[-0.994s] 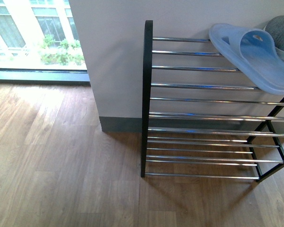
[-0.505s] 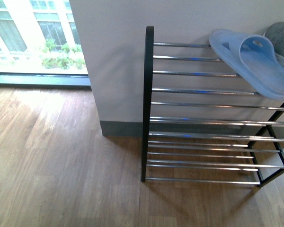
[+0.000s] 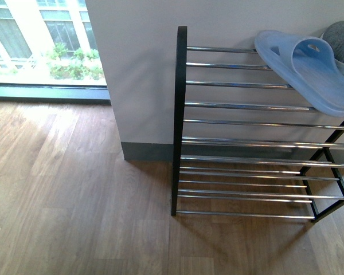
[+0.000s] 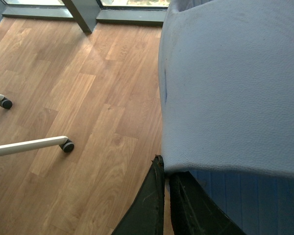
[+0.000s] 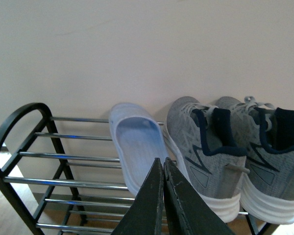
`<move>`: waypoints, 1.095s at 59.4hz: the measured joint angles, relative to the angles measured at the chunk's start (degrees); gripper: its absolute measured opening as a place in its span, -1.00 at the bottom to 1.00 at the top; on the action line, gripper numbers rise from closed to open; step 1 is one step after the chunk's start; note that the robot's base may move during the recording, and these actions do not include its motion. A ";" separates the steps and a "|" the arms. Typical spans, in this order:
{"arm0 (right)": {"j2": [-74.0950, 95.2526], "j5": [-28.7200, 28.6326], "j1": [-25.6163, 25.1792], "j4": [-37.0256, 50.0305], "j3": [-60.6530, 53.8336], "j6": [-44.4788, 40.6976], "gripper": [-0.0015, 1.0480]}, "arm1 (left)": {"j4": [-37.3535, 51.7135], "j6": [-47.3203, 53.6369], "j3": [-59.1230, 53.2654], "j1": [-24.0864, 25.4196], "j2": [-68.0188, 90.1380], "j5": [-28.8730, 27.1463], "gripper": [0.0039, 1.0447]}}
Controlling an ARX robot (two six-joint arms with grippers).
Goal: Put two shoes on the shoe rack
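Note:
One pale blue slide (image 3: 309, 69) lies diagonally on the top bars of the shoe rack (image 3: 241, 105), next to a grey sneaker (image 3: 341, 35) at the frame's right edge. Neither arm shows in the front view. In the left wrist view a second pale blue slide (image 4: 235, 83) fills the right side, and my left gripper (image 4: 165, 166) is shut on its edge, above the wood floor. My right gripper (image 5: 163, 164) is shut on nothing, in front of the rack (image 5: 78, 119). There the slide (image 5: 137, 142) sits beside two grey sneakers (image 5: 206, 147) (image 5: 274, 156) against the wall.
The rack stands against a white wall (image 3: 137, 69) with a grey skirting. A floor-level window (image 3: 40, 51) lies to the left. Wood floor (image 3: 74, 200) spreads in front. White chair legs with castors (image 4: 66, 145) (image 4: 5, 103) show in the left wrist view.
The front view dipped a little and came back up. The slide and sneaker on the rack have not moved.

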 joint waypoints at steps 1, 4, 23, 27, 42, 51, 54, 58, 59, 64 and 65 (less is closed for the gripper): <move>-0.35 0.09 0.00 -0.20 -0.15 0.00 -0.97 | 0.00 0.00 0.00 0.00 0.00 0.00 -0.98; -2.05 0.15 0.02 -1.22 -0.85 0.00 -0.97 | 0.00 0.00 0.00 0.00 0.00 0.00 -0.98; -10.43 0.17 0.07 -4.92 -4.92 0.02 -0.97 | 0.00 0.00 0.00 0.00 0.00 0.00 -0.98; -13.49 0.20 0.07 -7.58 -4.94 0.02 -0.97 | 0.00 0.00 0.00 0.00 0.00 0.02 -0.98; -21.99 0.20 0.07 -15.56 -4.96 0.02 -0.97 | 0.00 0.00 0.00 0.00 0.00 0.00 -0.98; -25.99 0.20 0.07 -19.32 -4.96 0.02 -0.97 | 0.00 0.00 0.00 0.00 0.00 0.00 -0.98; -27.21 0.20 0.07 -20.55 -4.96 0.02 -0.97 | 0.00 0.00 0.00 0.00 0.00 0.00 -0.98; -28.63 0.20 0.07 -21.92 -4.96 0.02 -0.97 | 0.00 0.00 0.00 0.00 0.00 0.02 -0.98; -28.87 0.20 0.07 -22.14 -4.96 0.02 -0.97 | 0.00 0.00 0.00 0.00 0.00 0.00 -0.98; -30.67 0.20 0.07 -23.89 -4.96 0.02 -0.97 | 0.00 0.00 0.00 0.00 0.00 0.00 -0.98; -30.86 0.20 0.07 -24.09 -4.96 0.02 -0.97 | 0.00 0.00 0.00 0.00 0.00 0.00 -0.98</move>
